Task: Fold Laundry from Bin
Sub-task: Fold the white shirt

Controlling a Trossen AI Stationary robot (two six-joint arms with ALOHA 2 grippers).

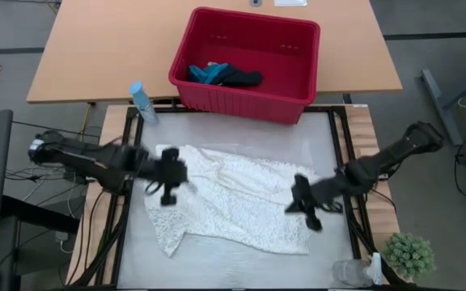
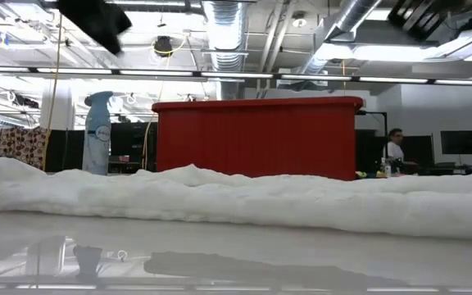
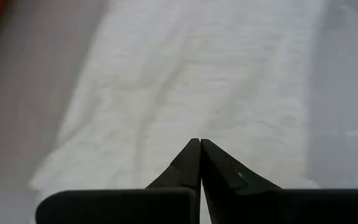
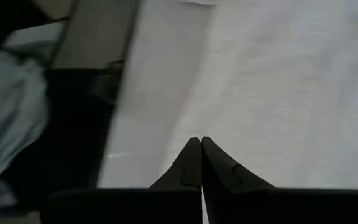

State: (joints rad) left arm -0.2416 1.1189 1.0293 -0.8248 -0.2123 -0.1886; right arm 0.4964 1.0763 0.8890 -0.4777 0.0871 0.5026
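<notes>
A large white lacy cloth (image 1: 233, 198) lies spread flat on the white table top, seen as a low white ridge (image 2: 236, 197) in the low view. The red bin (image 1: 245, 61) stands at the far side, with a teal-blue piece (image 1: 209, 74) and a dark piece (image 1: 241, 78) lying on its floor. My left gripper (image 1: 168, 190) hangs shut above the cloth's left part, its fingertips (image 3: 200, 144) together over white cloth. My right gripper (image 1: 302, 208) hangs shut above the cloth's right edge, fingertips (image 4: 200, 142) together. Neither holds anything.
A light blue spray bottle (image 1: 142, 101) stands at the table's far left corner. A small green plant (image 1: 409, 255) and a clear bottle (image 1: 354, 271) sit at the near right. A wooden table (image 1: 120, 48) lies behind the bin.
</notes>
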